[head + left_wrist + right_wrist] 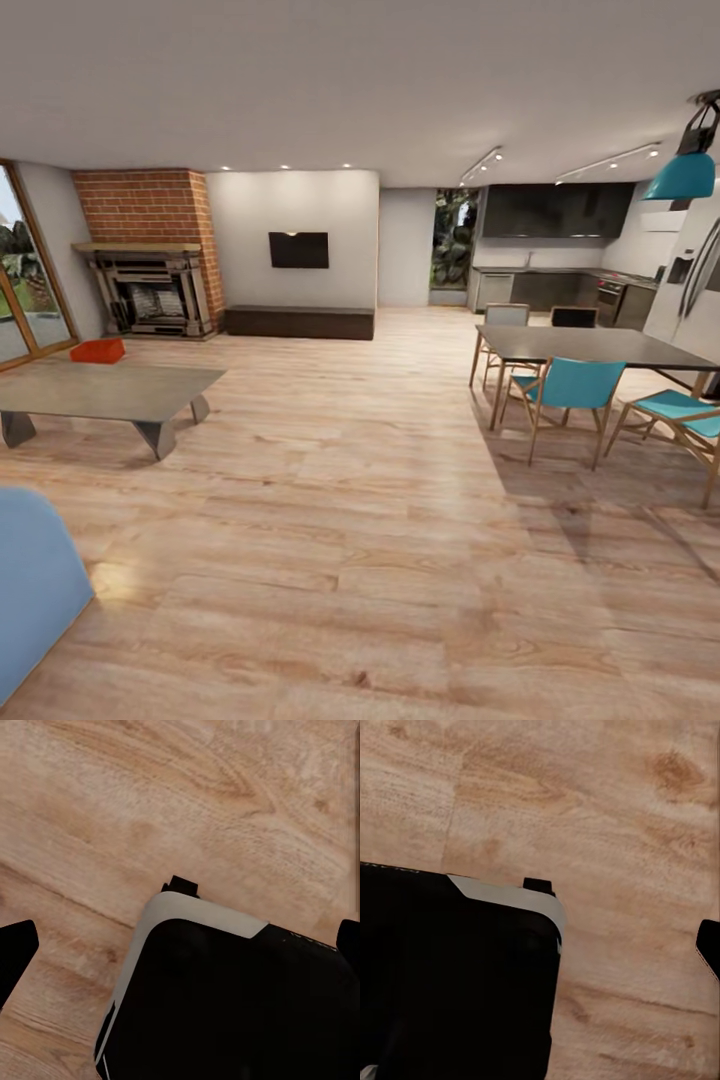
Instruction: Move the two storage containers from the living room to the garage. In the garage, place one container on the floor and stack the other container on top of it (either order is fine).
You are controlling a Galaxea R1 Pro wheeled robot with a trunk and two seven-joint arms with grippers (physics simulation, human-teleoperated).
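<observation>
We're in the living room, and one red-orange storage container (97,350) sits on the wood floor (350,480) beyond the low grey coffee table (100,392), near the brick fireplace (150,290). Best line, I'd say: swing round the table's right end, square up, then reach. Both wrist views look down at planks and the robot's dark base (225,997); whether either claw is open, I can't tell
</observation>
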